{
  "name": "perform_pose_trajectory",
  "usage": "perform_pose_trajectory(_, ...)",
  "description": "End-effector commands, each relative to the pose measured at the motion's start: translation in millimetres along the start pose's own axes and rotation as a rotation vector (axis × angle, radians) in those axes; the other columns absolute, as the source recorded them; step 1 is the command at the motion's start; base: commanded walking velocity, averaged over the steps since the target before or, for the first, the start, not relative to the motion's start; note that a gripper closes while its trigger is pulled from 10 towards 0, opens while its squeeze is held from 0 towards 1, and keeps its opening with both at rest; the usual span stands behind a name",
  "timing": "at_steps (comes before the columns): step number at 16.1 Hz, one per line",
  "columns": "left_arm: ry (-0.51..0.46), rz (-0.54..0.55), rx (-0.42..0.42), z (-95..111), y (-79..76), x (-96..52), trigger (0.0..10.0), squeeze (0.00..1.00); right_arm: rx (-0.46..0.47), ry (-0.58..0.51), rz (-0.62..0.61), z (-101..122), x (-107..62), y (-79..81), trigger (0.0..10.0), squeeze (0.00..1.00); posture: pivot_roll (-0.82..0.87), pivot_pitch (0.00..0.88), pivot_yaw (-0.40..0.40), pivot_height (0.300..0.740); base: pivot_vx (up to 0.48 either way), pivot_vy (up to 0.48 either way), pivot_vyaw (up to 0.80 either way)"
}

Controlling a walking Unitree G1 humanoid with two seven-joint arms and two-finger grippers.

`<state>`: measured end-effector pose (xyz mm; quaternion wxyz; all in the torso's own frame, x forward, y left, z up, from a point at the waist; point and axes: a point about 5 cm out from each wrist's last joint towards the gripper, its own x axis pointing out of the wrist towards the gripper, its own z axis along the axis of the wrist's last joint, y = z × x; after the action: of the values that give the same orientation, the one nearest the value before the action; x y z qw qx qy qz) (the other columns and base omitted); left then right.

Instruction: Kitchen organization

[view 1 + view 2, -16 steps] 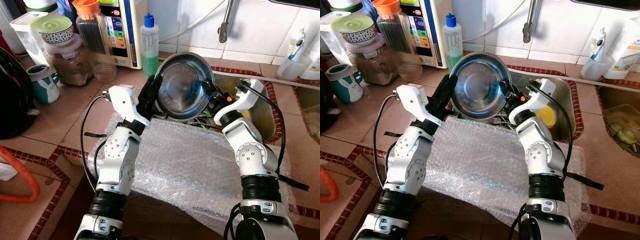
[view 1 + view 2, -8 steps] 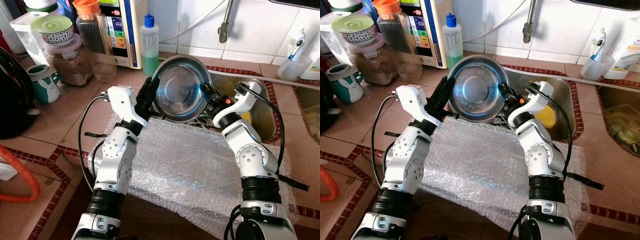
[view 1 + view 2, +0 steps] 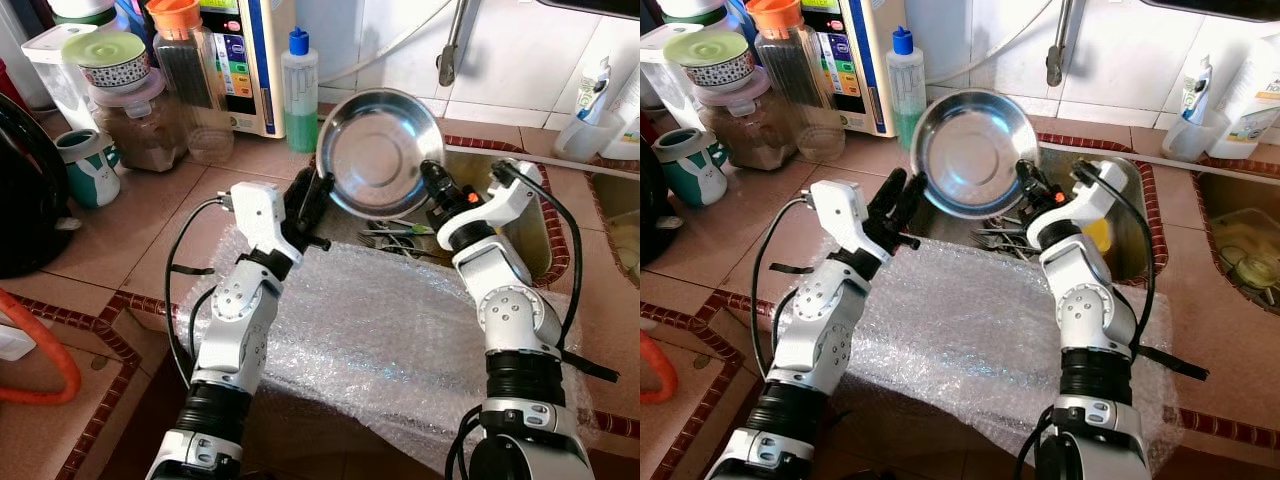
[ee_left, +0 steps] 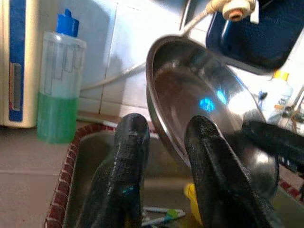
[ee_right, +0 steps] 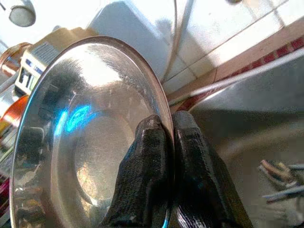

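Note:
A round steel bowl (image 3: 380, 150) is held tilted above the sink's left end, with its hollow side towards me. My right gripper (image 3: 436, 180) is shut on its lower right rim, and in the right wrist view both fingers (image 5: 152, 156) pinch the rim (image 5: 167, 118). My left gripper (image 3: 308, 198) stands open just left of and below the bowl, apart from it. In the left wrist view the bowl (image 4: 199, 109) hangs beyond the two spread fingers (image 4: 121, 175).
Bubble wrap (image 3: 380, 330) covers the counter in front of me. The sink (image 3: 1132, 190) holds cutlery (image 3: 395, 235) and a yellow item (image 3: 1098, 235). A green-liquid bottle (image 3: 299, 90), jars (image 3: 135, 110), a microwave oven (image 3: 245, 60) and a mug (image 3: 85, 165) line the back left.
The bowl has risen and shifted right in the right gripper's hold. The left gripper has come off the bowl's left rim and dropped lower, fingers open.

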<state>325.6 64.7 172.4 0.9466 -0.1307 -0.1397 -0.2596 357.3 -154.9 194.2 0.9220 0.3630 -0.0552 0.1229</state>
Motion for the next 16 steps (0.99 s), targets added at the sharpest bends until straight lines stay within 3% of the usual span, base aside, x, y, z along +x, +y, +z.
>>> perform_pose_trajectory(1,0.058,-0.02,0.011,-9,-1.8,-4.0,10.0,1.0,-0.049,-0.036,0.001,7,5.0,7.3,0.0,0.0,-0.03,0.083,0.059,0.74,0.0,0.0,0.0)
perform_pose_trajectory(4,0.12,-0.033,0.008,-18,-2.7,-10.9,10.0,1.0,-0.093,-0.052,-0.08,6,8.6,-0.9,0.0,0.0,-0.02,0.087,0.056,0.74,0.0,0.0,0.0)
perform_pose_trajectory(6,0.176,-0.03,0.012,-26,1.5,-22.6,10.0,1.0,-0.18,-0.057,-0.252,9,9.5,-26.2,0.0,0.0,0.01,0.091,0.055,0.74,0.0,0.0,0.0)
perform_pose_trajectory(9,0.217,-0.024,0.035,-30,6.0,-34.9,10.0,1.0,-0.255,-0.078,-0.398,18,7.5,-53.8,0.0,0.0,0.02,0.091,0.056,0.74,0.0,0.0,0.0)
perform_pose_trajectory(10,0.257,0.003,0.083,-33,12.3,-47.6,10.0,1.0,-0.377,-0.099,-0.458,27,5.5,-65.6,0.0,0.0,0.02,0.091,0.056,0.74,0.0,0.0,0.0)
perform_pose_trajectory(11,0.271,0.008,0.085,-34,14.5,-54.0,10.0,1.0,-0.407,-0.098,-0.466,28,6.4,-68.0,0.0,0.0,0.02,0.091,0.056,0.74,0.0,0.0,0.0)
perform_pose_trajectory(14,0.324,0.028,0.116,-36,22.3,-73.9,10.0,1.0,-0.425,-0.081,-0.535,28,6.8,-79.4,0.0,0.0,0.07,0.089,0.068,0.74,0.0,0.0,0.0)
perform_pose_trajectory(16,0.337,0.025,0.13,-35,22.7,-78.7,10.0,1.0,-0.422,-0.059,-0.601,23,2.7,-89.5,0.0,0.0,0.09,0.086,0.066,0.74,0.0,0.0,0.0)
